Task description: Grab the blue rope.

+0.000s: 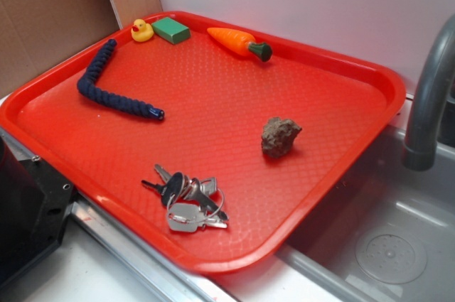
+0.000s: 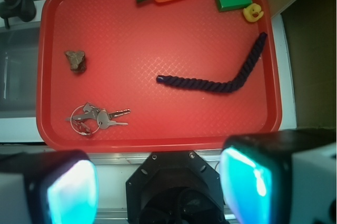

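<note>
Navy rope (image 2: 224,79) lying bent on red tray (image 2: 158,134), near duck (image 2: 253,12) and green block (image 2: 233,0) | gripper (image 2: 158,182) held wide apart above tray edge, nothing gripped | rope untouched

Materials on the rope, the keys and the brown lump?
Blue rope: twisted fibre strands, matte, probably cotton or synthetic. Keys: shiny grey metal on a ring, some dark heads. Brown lump: rough, pitted, looks like rock, possibly foam.
</note>
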Controlling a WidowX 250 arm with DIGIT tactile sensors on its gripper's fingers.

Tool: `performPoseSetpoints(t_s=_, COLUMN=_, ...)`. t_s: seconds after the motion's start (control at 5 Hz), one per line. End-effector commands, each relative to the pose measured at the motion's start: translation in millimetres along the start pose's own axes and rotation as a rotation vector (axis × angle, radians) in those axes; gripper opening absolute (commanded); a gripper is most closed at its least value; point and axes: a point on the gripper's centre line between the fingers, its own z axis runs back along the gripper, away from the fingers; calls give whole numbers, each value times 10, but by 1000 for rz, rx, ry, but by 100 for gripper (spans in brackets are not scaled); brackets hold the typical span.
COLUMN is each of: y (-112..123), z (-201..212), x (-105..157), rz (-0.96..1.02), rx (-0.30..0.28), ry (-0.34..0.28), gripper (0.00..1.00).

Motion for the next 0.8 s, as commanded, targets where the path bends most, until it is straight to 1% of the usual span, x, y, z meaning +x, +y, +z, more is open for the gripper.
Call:
performPoseSetpoints(t_s=0.0, y=0, z=0, x=0, rz=0, rx=0, ry=0, gripper=100)
performPoseSetpoints(t_s=0.2, y=508, z=-440, x=207, rz=236, rx=121, ry=90, gripper=100)
performPoseSetpoints(t_s=0.4, y=1050, z=-748, x=293, rz=487, rx=119, ry=77, gripper=100)
performPoseSetpoints(t_s=0.6, y=1273, z=-1021, x=303, rz=734, rx=180, ry=29, gripper=100)
